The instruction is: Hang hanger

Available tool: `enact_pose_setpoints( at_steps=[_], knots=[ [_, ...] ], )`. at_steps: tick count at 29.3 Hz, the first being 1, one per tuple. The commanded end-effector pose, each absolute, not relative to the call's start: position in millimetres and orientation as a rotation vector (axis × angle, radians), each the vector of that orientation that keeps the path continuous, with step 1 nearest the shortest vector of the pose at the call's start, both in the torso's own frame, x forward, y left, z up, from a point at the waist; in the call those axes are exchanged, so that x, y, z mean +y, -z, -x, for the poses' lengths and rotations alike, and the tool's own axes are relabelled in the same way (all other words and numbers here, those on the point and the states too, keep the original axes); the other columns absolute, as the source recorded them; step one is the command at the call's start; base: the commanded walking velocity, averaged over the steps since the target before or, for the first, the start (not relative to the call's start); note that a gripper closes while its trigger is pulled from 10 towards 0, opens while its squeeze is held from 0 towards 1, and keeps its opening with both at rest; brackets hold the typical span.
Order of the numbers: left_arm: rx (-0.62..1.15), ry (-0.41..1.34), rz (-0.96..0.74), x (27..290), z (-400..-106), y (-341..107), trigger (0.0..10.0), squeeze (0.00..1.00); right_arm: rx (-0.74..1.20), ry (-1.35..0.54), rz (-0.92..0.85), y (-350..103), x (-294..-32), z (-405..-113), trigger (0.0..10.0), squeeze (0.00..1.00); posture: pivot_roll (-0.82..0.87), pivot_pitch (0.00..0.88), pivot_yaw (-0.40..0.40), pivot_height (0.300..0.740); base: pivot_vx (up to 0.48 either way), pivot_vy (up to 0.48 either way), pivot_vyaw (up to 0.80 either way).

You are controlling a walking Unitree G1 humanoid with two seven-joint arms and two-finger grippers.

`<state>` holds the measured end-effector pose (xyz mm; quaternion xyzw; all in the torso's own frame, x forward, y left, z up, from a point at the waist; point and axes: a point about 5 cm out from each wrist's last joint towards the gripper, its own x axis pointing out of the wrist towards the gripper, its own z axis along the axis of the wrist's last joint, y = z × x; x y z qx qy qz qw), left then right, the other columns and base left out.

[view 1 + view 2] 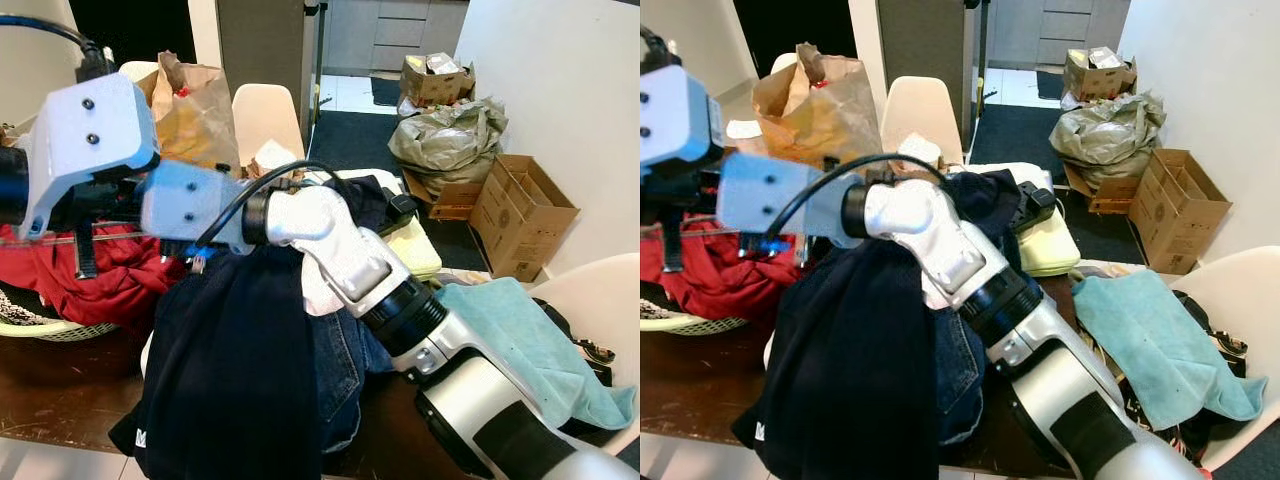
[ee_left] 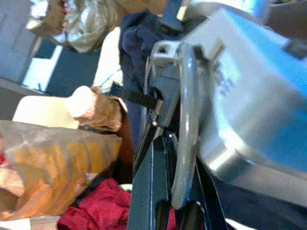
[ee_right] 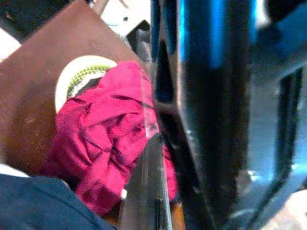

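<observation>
So the hanger (image 1: pixel 55 239) looks like a clear plastic one, and what you can see of it is a see-through bar sitting right where the two wrists meet, at about 9 o'clock in the head views. The left gripper (image 1: pixel 88 235) comes in to it from the left and the right gripper (image 1: pixel 135 228) reaches in from the 3 o'clock side, with the right arm stretching across from the 5 o'clock corner. Both are right up against the bar, but I honestly can't tell how far open either one is, or whether either actually has hold of it, because the wrist housings block the view. In the right wrist view the clear bar runs past close to the camera, above the red clothes (image 3: pixel 105 143). Those red clothes are piled in a white basket (image 1: pixel 40 326) on the brown table (image 1: pixel 60 395), directly under the hanger. A navy garment (image 1: pixel 235 370) drapes down from the right wrist toward 6 o'clock, with jeans (image 1: pixel 340 365) beside it. A brown paper bag (image 1: pixel 195 115) and a white chair (image 1: pixel 265 115) stand behind at 12 o'clock, a teal towel (image 1: pixel 530 345) lies at 4 o'clock, and a cardboard box (image 1: pixel 520 215) sits at 3. The hanger's long axis runs roughly level, 9 to 3.
</observation>
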<state>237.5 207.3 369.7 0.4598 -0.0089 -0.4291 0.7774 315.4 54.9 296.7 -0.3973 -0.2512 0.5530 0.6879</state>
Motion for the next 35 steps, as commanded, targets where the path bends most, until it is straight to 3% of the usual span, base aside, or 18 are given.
enact_pose_setpoints(
  at_steps=[1, 4, 5, 6, 7, 8, 9, 11, 12, 13, 14, 18, 19, 20, 21, 22, 28, 35],
  knots=[
    [-0.062, 0.986, -1.008, 197.4, -232.5, -373.5, 10.0, 0.00, -0.519, -1.215, 0.968, -286.5, 52.9, -321.9, 0.4, 0.00, 0.05, 0.000, -0.020, 0.736, 0.000, 0.000, 0.00],
    [-0.064, 0.986, -1.009, 196.9, -233.0, -373.9, 10.0, 0.00, -0.519, -1.212, 0.988, -285.5, 51.4, -323.2, 0.4, 0.00, 0.05, 0.000, -0.020, 0.736, 0.000, 0.000, 0.00],
    [-0.063, 0.988, -1.012, 196.6, -233.1, -373.6, 10.0, 0.00, -0.520, -1.206, 1.012, -284.7, 49.9, -324.4, 6.1, 0.00, 0.05, 0.000, -0.019, 0.736, 0.000, 0.000, 0.00],
    [-0.063, 0.988, -1.012, 196.6, -233.1, -373.6, 10.0, 0.00, -0.520, -1.206, 1.012, -284.7, 49.9, -324.4, 6.1, 0.00, 0.05, 0.000, -0.019, 0.736, 0.000, 0.000, 0.00],
    [-0.063, 0.990, -1.013, 196.3, -233.2, -373.3, 10.0, 0.00, -0.524, -1.201, 1.033, -284.1, 48.8, -325.6, 8.8, 0.00, 0.05, 0.000, -0.020, 0.736, 0.000, 0.000, 0.00],
    [-0.063, 0.990, -1.013, 196.3, -233.2, -373.3, 10.0, 0.00, -0.524, -1.201, 1.033, -284.1, 48.8, -325.6, 8.8, 0.00, 0.05, 0.000, -0.020, 0.736, 0.000, 0.000, 0.00],
    [-0.062, 0.993, -1.016, 195.7, -233.2, -373.3, 10.0, 0.00, -0.526, -1.195, 1.060, -283.5, 47.6, -326.7, 10.0, 0.00, 0.05, 0.000, -0.020, 0.736, 0.000, 0.000, 0.00],
    [-0.063, 0.995, -1.018, 195.1, -233.1, -373.4, 10.0, 0.00, -0.529, -1.187, 1.080, -282.9, 46.9, -328.0, 10.0, 0.00, 0.05, 0.000, -0.020, 0.736, 0.000, 0.000, 0.00],
    [-0.065, 0.996, -1.021, 194.4, -232.9, -373.9, 10.0, 0.00, -0.531, -1.182, 1.092, -282.6, 46.5, -329.0, 6.9, 0.00, 0.05, 0.000, -0.020, 0.736, 0.000, 0.000, 0.00],
    [-0.067, 0.997, -1.023, 193.9, -232.8, -374.3, 10.0, 0.00, -0.532, -1.179, 1.097, -282.4, 46.4, -329.6, 6.9, 0.00, 0.05, 0.000, -0.020, 0.736, 0.000, 0.000, 0.00],
    [-0.070, 0.996, -1.025, 193.6, -232.5, -375.2, 10.0, 0.00, -0.539, -1.176, 1.095, -283.1, 46.4, -330.0, 0.0, 0.00, 0.05, 0.000, -0.021, 0.736, 0.000, 0.000, 0.00],
    [-0.080, 0.992, -1.025, 193.9, -230.2, -380.2, 10.0, 0.00, -0.565, -1.164, 1.062, -287.3, 47.6, -329.9, 0.0, 0.00, 0.05, 0.000, -0.021, 0.736, 0.000, 0.000, 0.00],
    [-0.082, 0.991, -1.023, 194.3, -229.2, -382.3, 10.0, 0.13, -0.576, -1.159, 1.045, -289.0, 48.1, -329.7, 0.0, 0.00, 0.05, 0.000, -0.021, 0.736, 0.000, 0.000, 0.00],
    [-0.078, 0.977, -1.007, 197.3, -226.9, -387.2, 10.0, 0.62, -0.597, -1.152, 0.983, -293.4, 50.1, -328.5, 0.0, 0.00, 0.05, 0.000, -0.022, 0.736, 0.000, 0.000, 0.00],
    [-0.078, 0.977, -1.007, 197.3, -226.9, -387.2, 10.0, 0.62, -0.597, -1.152, 0.983, -293.4, 50.1, -328.5, 0.0, 0.00, 0.05, 0.000, -0.022, 0.736, 0.000, 0.000, 0.00],
    [-0.080, 0.953, -1.000, 201.3, -224.3, -393.0, 10.0, 1.00, -0.619, -1.143, 0.936, -297.4, 51.7, -327.4, 0.0, 0.00, 0.05, 0.000, -0.020, 0.736, 0.000, 0.000, 0.00],
    [-0.252, 0.806, -0.945, 219.2, -199.4, -438.6, 10.0, 1.00, -0.685, -1.055, 0.816, -309.2, 56.1, -328.9, 0.0, 0.00, 0.06, 0.000, -0.021, 0.736, 0.000, 0.000, 0.00],
    [-0.399, 0.758, -0.867, 222.7, -179.2, -457.1, 10.0, 1.00, -0.705, -1.027, 0.780, -311.0, 61.8, -329.2, 0.0, 0.00, 0.06, 0.000, -0.021, 0.736, 0.000, 0.000, 0.00]
  ],
)
